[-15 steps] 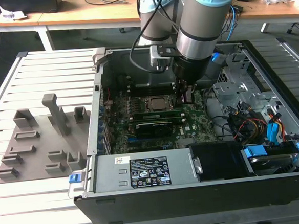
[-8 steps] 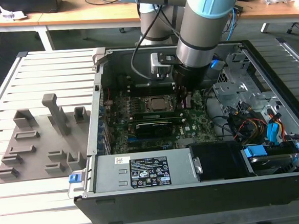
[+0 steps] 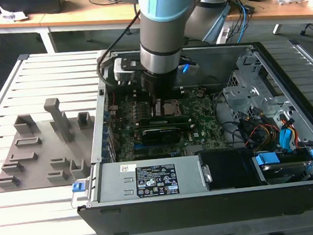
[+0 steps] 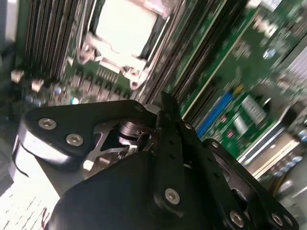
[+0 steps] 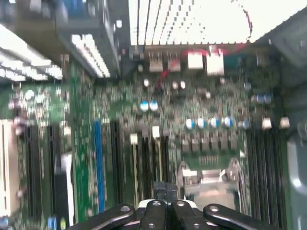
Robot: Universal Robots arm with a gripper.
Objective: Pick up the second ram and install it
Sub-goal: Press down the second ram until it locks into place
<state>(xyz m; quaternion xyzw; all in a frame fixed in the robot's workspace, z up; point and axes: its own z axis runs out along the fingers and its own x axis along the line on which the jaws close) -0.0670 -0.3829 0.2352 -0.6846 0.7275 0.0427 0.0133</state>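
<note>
Green board (image 3: 199, 120) lies under the tool (image 5: 165, 194), low beside the CPU socket (image 3: 169, 108); fingers look together, whether clamped on the ram I cannot tell; seating unconfirmed.

Gripper (image 3: 156, 98): from my station, its fingers show below the arm's wrist in the exterior view.
Second ram: I cannot pick it out among the slots.
Motherboard (image 5: 206, 110): blurred in both wrist views; fine parts unreadable.
Computer case (image 3: 216, 199): its right end is cut off at the exterior view's right edge.
</note>
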